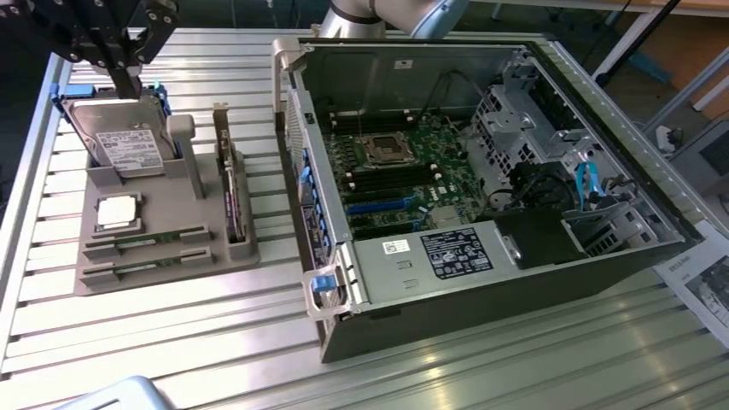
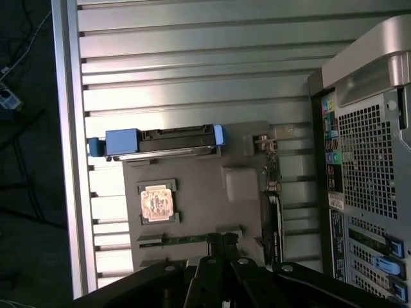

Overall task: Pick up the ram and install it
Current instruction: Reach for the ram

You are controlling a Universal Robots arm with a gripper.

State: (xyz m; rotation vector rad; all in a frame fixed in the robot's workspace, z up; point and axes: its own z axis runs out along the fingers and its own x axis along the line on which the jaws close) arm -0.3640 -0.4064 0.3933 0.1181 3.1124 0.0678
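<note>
Hanging high over the ram end of the grey holder tray (image 1: 160, 280), the gripper (image 1: 123, 81) has its fingers pressed together with nothing between them. The ram (image 1: 146, 241) lies in a slot at the tray's near end, beyond the processor chip (image 1: 118, 212) from the hard drive, with a second stick (image 1: 146, 264) just beside it. Its long axis runs across the tray, roughly from the exterior view's left to right, and the gripper sits high above, near it along the tray's length.

The arm (image 1: 381, 15) enters at the top of the exterior view. Its gripper (image 1: 123, 84) hangs at the exterior view's left and points straight down. The two fingers (image 2: 215, 250) are pressed together, below black linkages (image 1: 108, 34).
</note>
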